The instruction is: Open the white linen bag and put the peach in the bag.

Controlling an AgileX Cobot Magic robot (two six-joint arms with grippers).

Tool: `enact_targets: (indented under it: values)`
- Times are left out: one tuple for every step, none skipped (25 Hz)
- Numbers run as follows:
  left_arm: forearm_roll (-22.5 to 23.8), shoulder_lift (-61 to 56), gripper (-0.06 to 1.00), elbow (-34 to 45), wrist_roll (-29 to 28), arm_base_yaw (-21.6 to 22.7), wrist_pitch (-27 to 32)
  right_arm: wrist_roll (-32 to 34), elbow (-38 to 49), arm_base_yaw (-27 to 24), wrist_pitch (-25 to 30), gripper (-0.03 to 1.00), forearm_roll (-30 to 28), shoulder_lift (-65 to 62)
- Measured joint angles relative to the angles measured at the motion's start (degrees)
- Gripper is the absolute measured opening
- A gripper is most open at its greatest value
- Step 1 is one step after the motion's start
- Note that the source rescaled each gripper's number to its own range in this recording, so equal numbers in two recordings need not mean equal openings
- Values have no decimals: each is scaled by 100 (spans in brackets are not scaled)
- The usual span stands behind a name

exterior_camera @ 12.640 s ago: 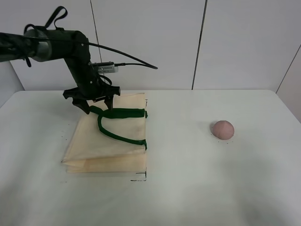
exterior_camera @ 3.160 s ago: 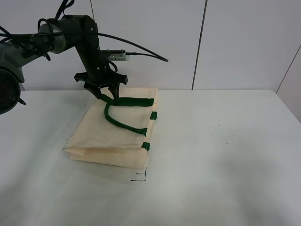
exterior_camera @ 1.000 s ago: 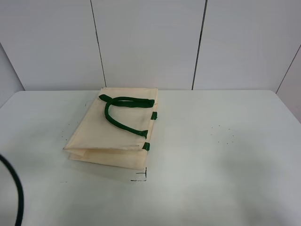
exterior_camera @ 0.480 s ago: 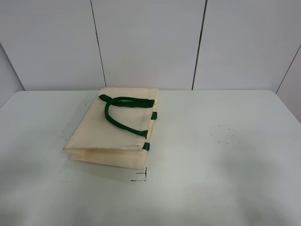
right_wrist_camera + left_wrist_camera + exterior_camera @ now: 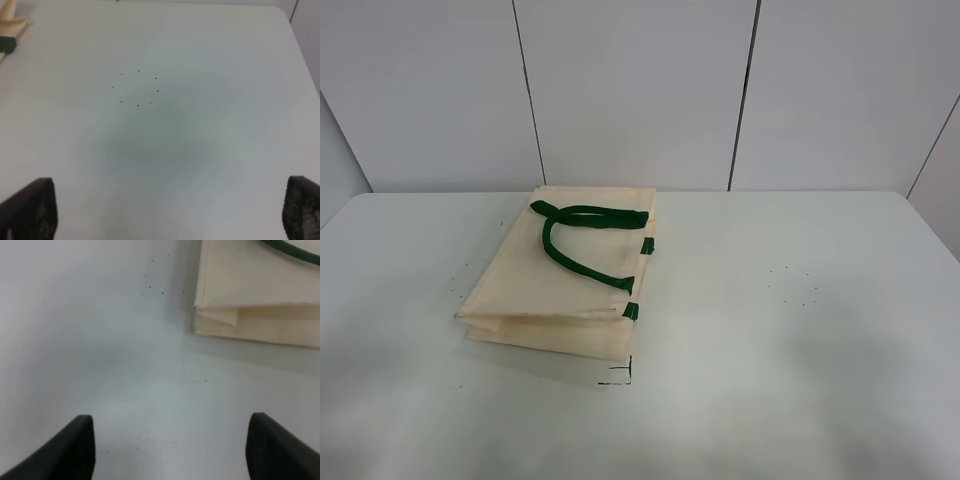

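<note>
The white linen bag (image 5: 555, 285) lies flat on the white table, left of the middle, its dark green handles (image 5: 575, 240) draped on top. Its corner also shows in the left wrist view (image 5: 255, 300) and a tip of it in the right wrist view (image 5: 10, 25). The peach is out of view in every frame. No arm shows in the exterior high view. My left gripper (image 5: 170, 447) is open and empty above bare table near the bag's corner. My right gripper (image 5: 167, 210) is open and empty above bare table with small black dots.
The white table (image 5: 800, 340) has a small black corner mark (image 5: 618, 374) just in front of the bag and a ring of tiny black dots (image 5: 792, 285) on its right side. A panelled white wall stands behind.
The left arm, which was at the bag's handles 3.2 s ago, has withdrawn out of the exterior view. A dark cable at the lower left one second ago is gone. The peach seen 12.6 s ago no longer shows.
</note>
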Motion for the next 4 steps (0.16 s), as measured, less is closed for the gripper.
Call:
enact_targets:
  values:
    - [0,0,89,0,0,0,0,0,0,0,0,100,0,0]
    - [0,0,89,0,0,0,0,0,0,0,0,100,0,0]
    - [0,0,89,0,0,0,0,0,0,0,0,100,0,0]
    - [0,0,89,0,0,0,0,0,0,0,0,100,0,0]
